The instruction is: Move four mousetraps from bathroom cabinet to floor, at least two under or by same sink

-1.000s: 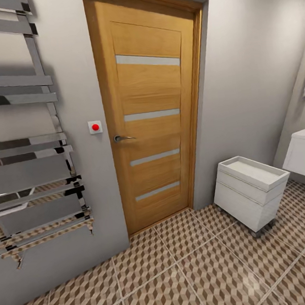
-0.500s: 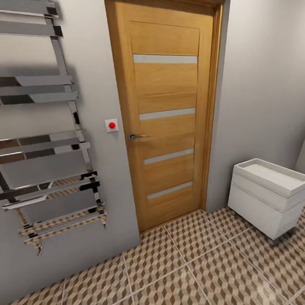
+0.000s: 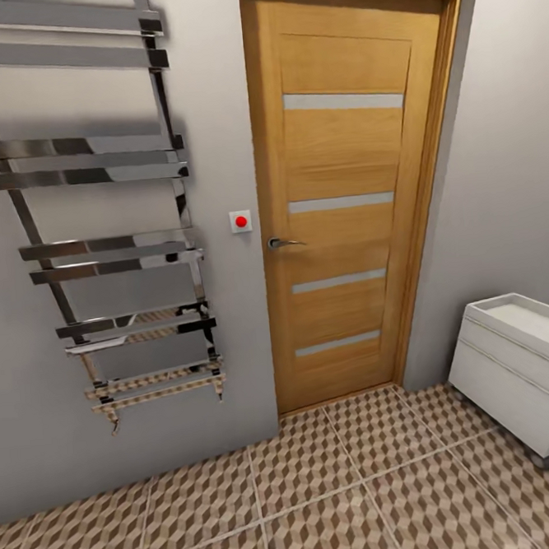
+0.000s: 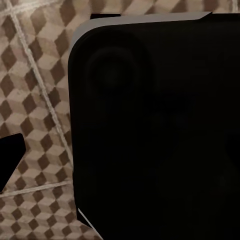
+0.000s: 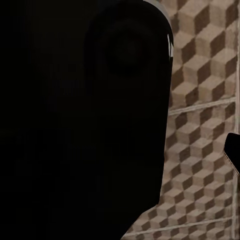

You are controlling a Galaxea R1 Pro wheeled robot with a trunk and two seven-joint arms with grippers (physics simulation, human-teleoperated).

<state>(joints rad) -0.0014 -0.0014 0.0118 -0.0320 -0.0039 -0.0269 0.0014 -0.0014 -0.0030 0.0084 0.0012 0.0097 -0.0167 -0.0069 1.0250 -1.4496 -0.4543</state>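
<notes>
Each wrist view is mostly blocked by a large black rounded body [image 4: 155, 130], so whether either claw is open or closed cannot be told. In the left wrist view a small dark tip [image 4: 9, 155] juts in beside that body, over the floor [image 4: 40, 100], with its brown, beige and cream cube pattern and pale grout lines. In the right wrist view the black mass [image 5: 80, 120] covers most of the picture, with the same patterned tiles [image 5: 205, 75] beside it and a small dark edge [image 5: 233, 150] at the border.

From the head view, the landmark is a closed orange-brown door [image 3: 355, 194] with four pale horizontal strips and a chrome lever handle [image 3: 282, 242]. Just left of the door, on the grey wall [image 3: 237, 327], sits a small white plate with a red button [image 3: 240, 221]. Further left of the door a chrome ladder-style towel rail [image 3: 106, 238] hangs on that wall, its bars mirroring the tiles. Right of the door, near the corner, stands a low white unit [image 3: 521, 371] with a shallow tray top and drawer fronts, cut off by the picture's edge. The patterned tiles run from the door's foot toward the camera. No mousetraps can be made out on them.
</notes>
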